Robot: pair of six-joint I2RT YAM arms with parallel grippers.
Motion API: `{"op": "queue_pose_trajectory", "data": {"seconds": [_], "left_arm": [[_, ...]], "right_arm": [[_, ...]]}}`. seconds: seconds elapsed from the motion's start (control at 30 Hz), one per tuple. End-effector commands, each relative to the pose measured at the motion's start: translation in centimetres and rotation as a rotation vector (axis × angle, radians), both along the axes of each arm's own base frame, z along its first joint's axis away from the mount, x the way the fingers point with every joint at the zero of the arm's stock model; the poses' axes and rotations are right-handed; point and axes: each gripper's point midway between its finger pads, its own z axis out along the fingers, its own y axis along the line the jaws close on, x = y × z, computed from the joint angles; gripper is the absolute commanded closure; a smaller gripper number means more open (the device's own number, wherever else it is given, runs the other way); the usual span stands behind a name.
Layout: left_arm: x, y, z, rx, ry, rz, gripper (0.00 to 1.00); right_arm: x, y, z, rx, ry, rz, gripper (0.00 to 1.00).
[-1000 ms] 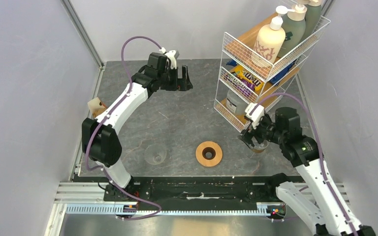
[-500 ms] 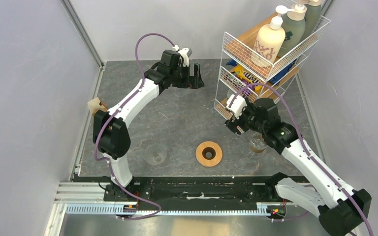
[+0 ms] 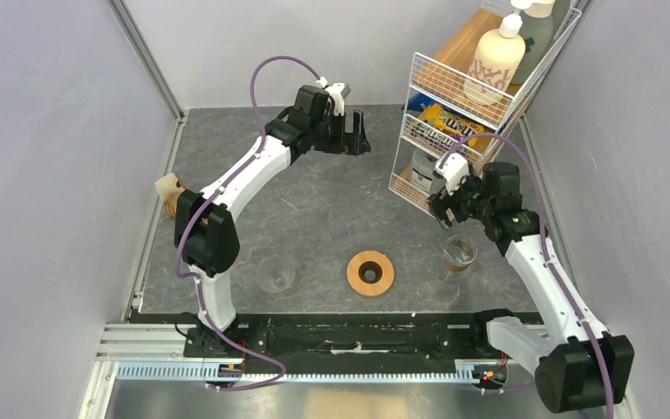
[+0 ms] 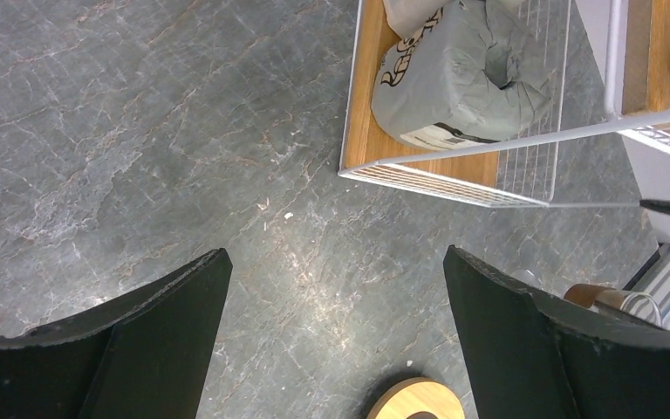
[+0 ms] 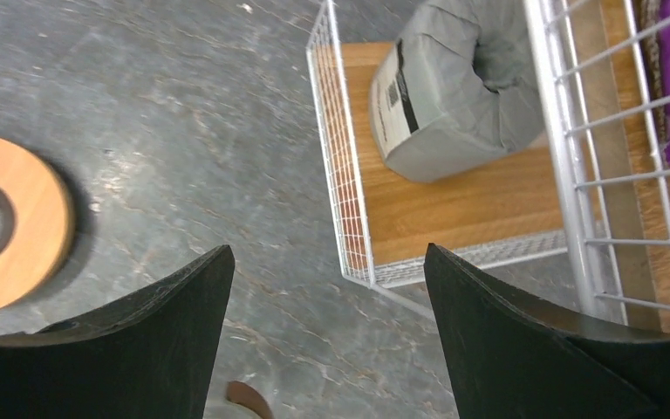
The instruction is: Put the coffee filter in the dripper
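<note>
The dripper is in two parts in the top view: a clear ribbed glass cone (image 3: 276, 276) at front left and a round wooden ring (image 3: 370, 273) at front centre, apart from each other. The ring also shows in the left wrist view (image 4: 419, 400) and the right wrist view (image 5: 9, 223). A small tan object (image 3: 169, 187) at the table's left edge, partly behind the left arm, may be the coffee filter; I cannot tell. My left gripper (image 3: 356, 145) (image 4: 336, 255) is open and empty beside the wire rack. My right gripper (image 3: 439, 212) (image 5: 327, 250) is open and empty at the rack's bottom shelf.
A white wire rack (image 3: 454, 87) (image 4: 454, 188) (image 5: 340, 175) with bottles and packets stands at back right. A grey packet (image 4: 462, 78) (image 5: 454, 96) lies on its bottom shelf. A small glass cup (image 3: 459, 253) with something brown in it stands below my right gripper.
My left gripper has moved right toward the rack. My right gripper has left the cup and moved down to the rack's bottom shelf. The rack has shifted right and back.
</note>
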Motion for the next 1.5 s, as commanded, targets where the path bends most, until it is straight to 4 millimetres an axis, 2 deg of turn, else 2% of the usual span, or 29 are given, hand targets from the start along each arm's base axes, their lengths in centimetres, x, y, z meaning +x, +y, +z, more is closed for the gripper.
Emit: {"op": "queue_pose_trajectory", "data": {"seconds": [0.0, 0.23, 0.3, 0.37, 0.47, 0.6, 0.73, 0.8, 1.0, 1.07, 1.13, 1.23, 1.33, 1.47], "left_arm": [[0.6, -1.2, 2.2, -0.045, -0.042, -0.011, 0.0], [0.5, -1.5, 2.0, -0.035, -0.041, -0.016, 0.0], [0.5, -1.5, 2.1, -0.034, -0.042, -0.012, 0.0], [0.4, -1.3, 2.4, -0.031, -0.049, -0.011, 0.0], [0.1, -0.7, 2.8, -0.017, -0.061, -0.014, 0.0], [-0.1, 1.3, 3.6, -0.025, -0.06, 0.014, 0.0], [0.1, 4.3, 3.8, -0.035, -0.044, 0.069, 0.0], [0.1, 6.0, 3.9, -0.039, -0.04, 0.102, 0.01], [-0.6, 10.3, 3.9, -0.054, -0.023, 0.187, 0.01], [-0.9, 11.4, 3.8, -0.055, -0.02, 0.206, 0.01], [-1.2, 12.2, 4.0, -0.056, -0.025, 0.221, 0.01], [-1.5, 13.1, 4.2, -0.058, -0.032, 0.241, 0.01], [-1.9, 13.7, 4.4, -0.057, -0.039, 0.251, 0.01], [-2.1, 14.3, 4.4, -0.053, -0.039, 0.259, 0.01]], "right_arm": [[3.9, -3.5, 3.5, -0.059, -0.162, -0.067, 0.11], [5.6, -9.8, 3.1, -0.082, -0.163, -0.198, 0.1], [5.4, -10.8, 3.3, -0.085, -0.158, -0.199, 0.1], [4.9, -10.8, 3.6, -0.083, -0.15, -0.18, 0.1], [2.9, -8.6, 5.0, -0.032, -0.129, -0.081, 0.11], [-0.4, -3.8, 5.0, -0.002, -0.096, 0.053, 0.12], [-1.3, 1.3, 4.7, -0.026, -0.105, 0.141, 0.12], [-0.6, 3.7, 5.1, -0.031, -0.127, 0.161, 0.13], [3.4, 11.5, 5.9, -0.112, -0.234, 0.191, 0.13], [4.9, 13.8, 6.4, -0.125, -0.28, 0.188, 0.13], [6.4, 15.3, 6.8, -0.138, -0.325, 0.172, 0.14], [9.2, 16.2, 6.4, -0.194, -0.382, 0.13, 0.13], [11.6, 16.4, 5.4, -0.281, -0.453, 0.104, 0.13], [13.0, 15.5, 4.1, -0.403, -0.5, 0.117, 0.13]]}}
